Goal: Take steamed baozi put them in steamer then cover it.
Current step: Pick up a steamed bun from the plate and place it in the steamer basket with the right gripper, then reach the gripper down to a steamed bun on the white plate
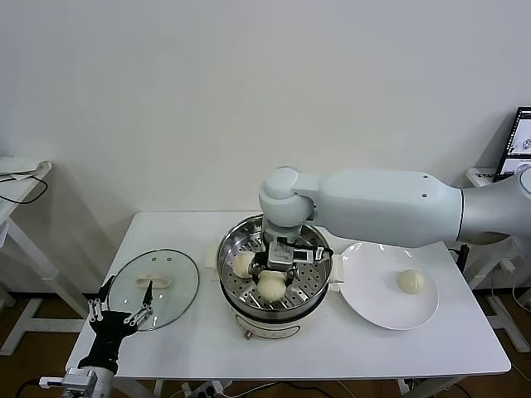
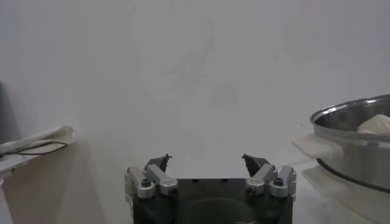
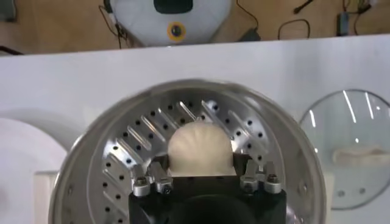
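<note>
The steel steamer (image 1: 309,292) stands mid-table. My right gripper (image 1: 274,275) reaches down into it and is shut on a cream-white baozi (image 1: 272,286) just over the perforated tray; the right wrist view shows that bun (image 3: 200,146) squeezed between both fingers of the gripper (image 3: 200,163) above the tray (image 3: 122,152). A second baozi (image 1: 242,264) lies on the tray beside it. A third baozi (image 1: 411,282) lies on the white plate (image 1: 373,307) to the right. The glass lid (image 1: 178,286) lies flat left of the steamer. My left gripper (image 1: 123,313) is open and empty at the table's front left edge.
The left wrist view shows its open gripper (image 2: 207,161) facing the wall, with the steamer's rim (image 2: 353,119) and a bun (image 2: 376,125) at the side. The lid (image 3: 359,122) and plate (image 3: 24,158) flank the pot. A monitor (image 1: 518,137) stands far right.
</note>
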